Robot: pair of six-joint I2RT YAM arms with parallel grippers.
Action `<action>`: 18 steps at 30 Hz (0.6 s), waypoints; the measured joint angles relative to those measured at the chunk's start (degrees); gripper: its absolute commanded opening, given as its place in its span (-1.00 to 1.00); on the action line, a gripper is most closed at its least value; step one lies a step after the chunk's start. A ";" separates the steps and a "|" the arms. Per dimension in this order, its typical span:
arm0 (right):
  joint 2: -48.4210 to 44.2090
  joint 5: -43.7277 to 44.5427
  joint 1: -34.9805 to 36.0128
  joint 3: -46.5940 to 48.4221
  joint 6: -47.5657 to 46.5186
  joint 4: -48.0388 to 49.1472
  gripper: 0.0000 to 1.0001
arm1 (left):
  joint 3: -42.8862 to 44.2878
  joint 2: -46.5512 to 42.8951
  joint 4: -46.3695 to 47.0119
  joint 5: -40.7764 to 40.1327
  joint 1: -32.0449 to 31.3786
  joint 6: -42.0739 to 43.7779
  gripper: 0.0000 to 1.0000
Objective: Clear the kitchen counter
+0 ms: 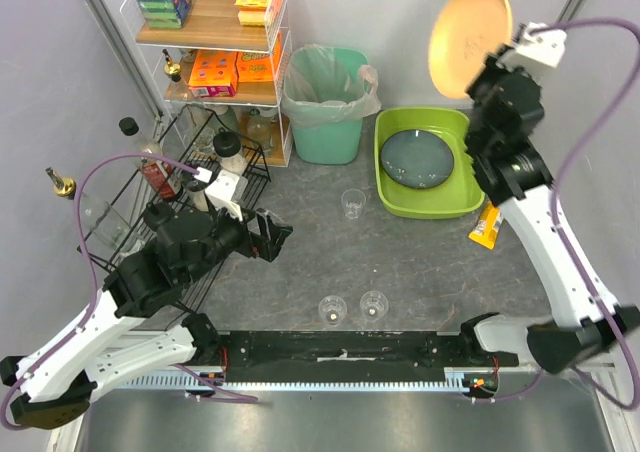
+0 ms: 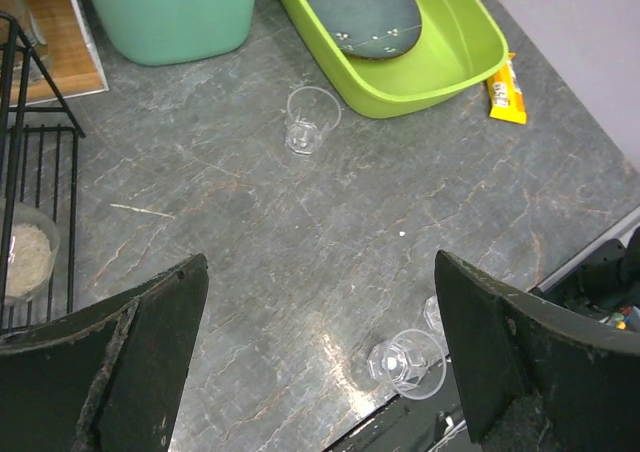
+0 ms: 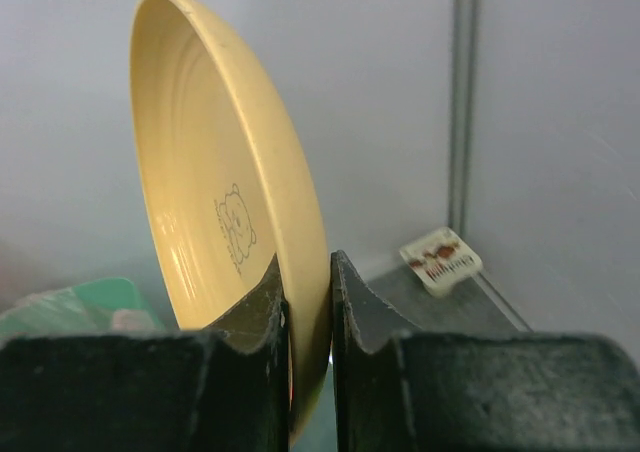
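Found nearest the arm bases, well in front of the lime-green tub (image 1: pixel 470 204) and to its left: first clear cup (image 1: pixel 332 309) and second clear cup (image 1: pixel 373 304), upright and side by side on the kitchen counter (image 1: pixel 430 272).

Noted further left of the tub, at the edge of the black wire rack (image 1: pixel 252 160): left gripper (image 2: pixel 320 267), fingers (image 2: pixel 150 352) spread wide apart, nothing between them, poised above bare counter.

Observed near the tub's near-left corner: third clear cup (image 1: pixel 352 203), upright.

Lying just beside the tub's near-right corner: orange packet (image 1: pixel 484 225).

Resting inside the tub: dark round plate (image 1: pixel 418 159).

Standing just left of the tub: teal bin (image 1: pixel 322 137) with a clear liner.

High above the tub's far-right corner: right gripper (image 3: pixel 308 267), jaws pinched on the rim of a yellow plate (image 1: pixel 470 37), plate held on edge, well off the counter.

Kitchen counter itself: dark mottled surface spread beneath tub, bin, cups and packet.
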 measured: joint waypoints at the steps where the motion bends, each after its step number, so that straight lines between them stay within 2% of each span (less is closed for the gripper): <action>1: -2.71 -1.07 -2.19 -3.21 2.12 -1.16 -1.00 | 0.00 -0.26 0.04 0.39 0.00 0.00 0.98; 4: -8.98 -5.62 -8.66 -14.14 8.46 -6.16 -1.00 | 0.00 -0.59 0.13 1.73 0.00 -0.09 0.96; 7: -9.99 -10.99 -11.80 -21.31 12.61 -9.92 -1.00 | 0.00 -0.46 0.17 2.60 0.00 -0.42 0.95; 12: -5.81 -24.57 -16.24 -31.67 19.91 -14.45 -1.00 | 0.00 0.11 0.15 3.45 0.00 -1.05 0.93; 18: 2.67 -38.51 -22.82 -36.26 30.49 -11.93 -1.00 | 0.00 1.01 0.11 4.31 0.00 -1.92 0.92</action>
